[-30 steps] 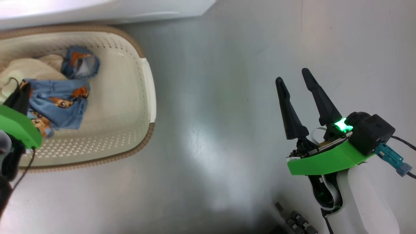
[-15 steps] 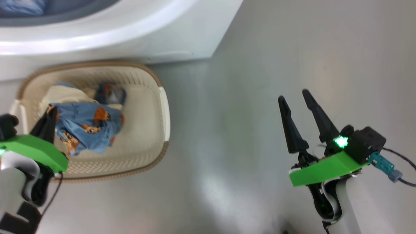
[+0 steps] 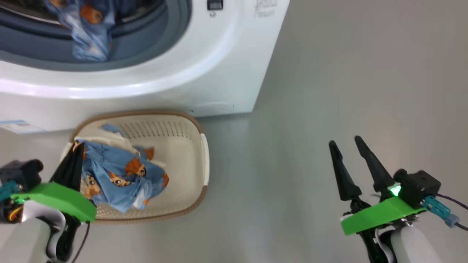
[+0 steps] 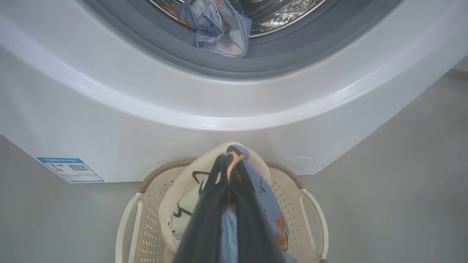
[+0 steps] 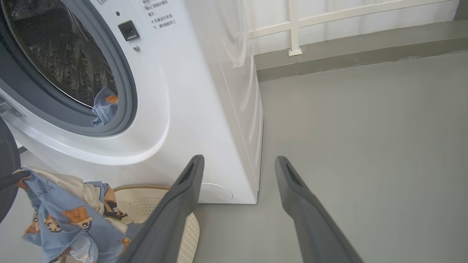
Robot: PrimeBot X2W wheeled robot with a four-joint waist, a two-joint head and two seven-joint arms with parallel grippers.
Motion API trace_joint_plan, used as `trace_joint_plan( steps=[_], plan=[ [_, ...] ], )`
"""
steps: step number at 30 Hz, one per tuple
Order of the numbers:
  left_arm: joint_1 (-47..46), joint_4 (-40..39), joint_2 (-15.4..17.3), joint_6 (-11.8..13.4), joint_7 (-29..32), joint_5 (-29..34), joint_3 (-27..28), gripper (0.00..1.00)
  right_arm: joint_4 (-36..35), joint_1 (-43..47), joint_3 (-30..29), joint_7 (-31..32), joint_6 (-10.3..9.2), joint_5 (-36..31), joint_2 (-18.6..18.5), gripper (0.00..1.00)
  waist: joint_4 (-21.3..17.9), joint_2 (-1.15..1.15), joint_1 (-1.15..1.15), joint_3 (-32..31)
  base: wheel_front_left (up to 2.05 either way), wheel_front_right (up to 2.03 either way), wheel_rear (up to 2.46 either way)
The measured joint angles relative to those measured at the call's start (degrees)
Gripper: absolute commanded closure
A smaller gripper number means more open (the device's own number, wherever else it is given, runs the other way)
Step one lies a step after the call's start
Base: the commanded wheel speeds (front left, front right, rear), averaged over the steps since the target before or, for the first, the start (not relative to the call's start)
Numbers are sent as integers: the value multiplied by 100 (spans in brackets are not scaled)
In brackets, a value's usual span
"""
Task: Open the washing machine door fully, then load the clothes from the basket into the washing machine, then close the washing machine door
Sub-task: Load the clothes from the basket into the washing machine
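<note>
Pinched tight in the left gripper (image 3: 76, 148): the clothes (image 3: 117, 175), hanging over the basket (image 3: 199, 193). Set just beside the washing machine (image 3: 204, 73) front, under the open drum mouth. Draped over the grey seal (image 3: 173, 34): another bear-print piece (image 3: 89, 34). Well right, above bare floor (image 3: 329, 73), spread wide and holding nothing: right gripper (image 3: 344, 141).

Blue bear-print clothes (image 3: 120, 175) hang over the cream basket (image 3: 190, 153) — another piece drapes from the open washing machine (image 3: 219, 73).

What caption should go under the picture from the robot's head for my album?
Left gripper holds bear-print clothes over the basket in front of the washing machine.
</note>
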Motion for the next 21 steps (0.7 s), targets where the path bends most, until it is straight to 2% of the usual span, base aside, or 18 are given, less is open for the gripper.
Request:
trace_joint_plan(
  steps=[12,21],
  plan=[
    [1148,-1154,-226,0,-1,633,810,100,-19,615,-296,0,0,147,-177,0,249,0,0,-877,0,0,0],
    [1958,-1847,-390,0,0,929,1328,100,-41,942,-407,0,0,191,-221,0,376,0,0,-1268,0,0,0]
  ],
)
